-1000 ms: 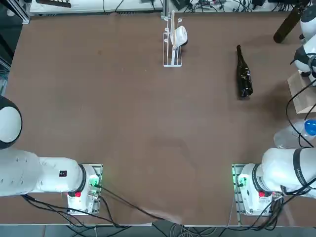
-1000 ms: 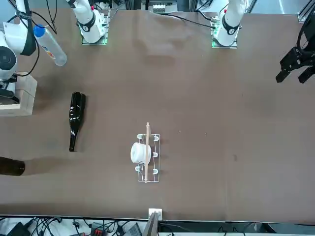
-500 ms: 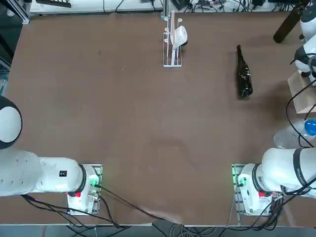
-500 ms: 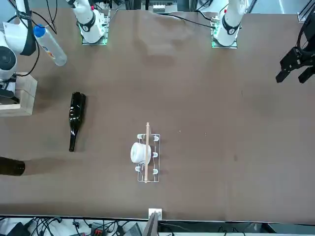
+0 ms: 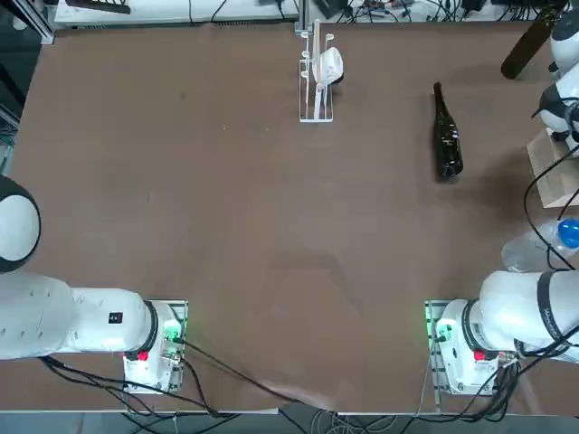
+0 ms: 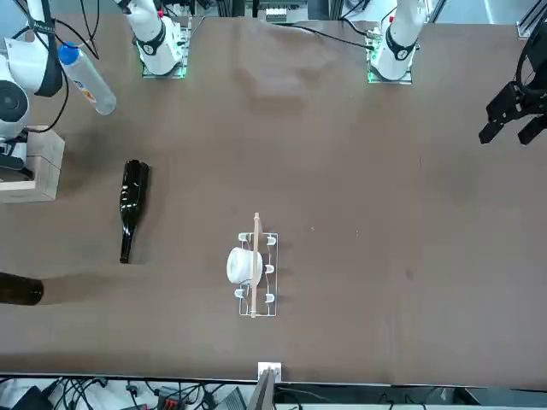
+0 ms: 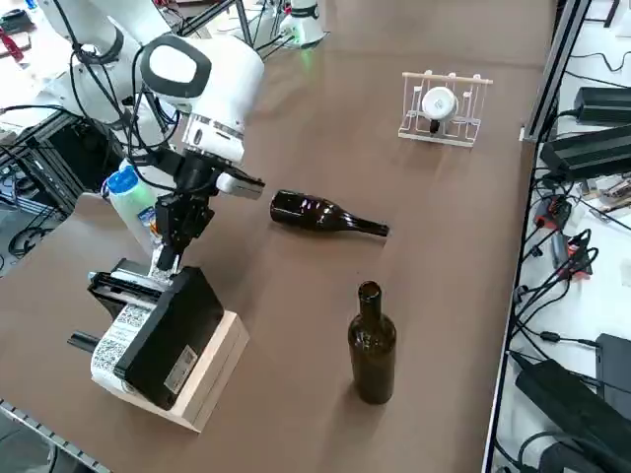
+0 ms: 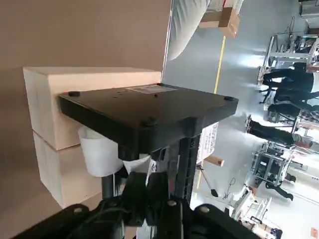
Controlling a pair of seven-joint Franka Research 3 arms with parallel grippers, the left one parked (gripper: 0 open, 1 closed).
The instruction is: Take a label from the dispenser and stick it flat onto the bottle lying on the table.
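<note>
My right gripper (image 7: 166, 254) hangs at the mouth of the label dispenser (image 7: 163, 333), a black box on a wooden block. Its fingers (image 8: 149, 185) are pressed together on a white label (image 7: 158, 262) that rises from the dispenser's mouth. A printed label strip (image 7: 116, 333) runs down the dispenser's front. The bottle (image 7: 320, 214), dark and slim, lies on its side on the brown table, apart from the gripper. It also shows in the top view as the bottle (image 5: 446, 136) and in the front view as the bottle (image 6: 131, 201).
A second dark bottle (image 7: 372, 345) stands upright near the table edge. A clear plastic bottle with a blue cap (image 7: 128, 202) sits just behind the gripper. A wire rack (image 5: 317, 77) holding a white object stands at the far edge. The parked arm's black gripper (image 6: 513, 115) hangs aside.
Nothing on the table has moved. My right gripper has closed its fingers at the dispenser's mouth.
</note>
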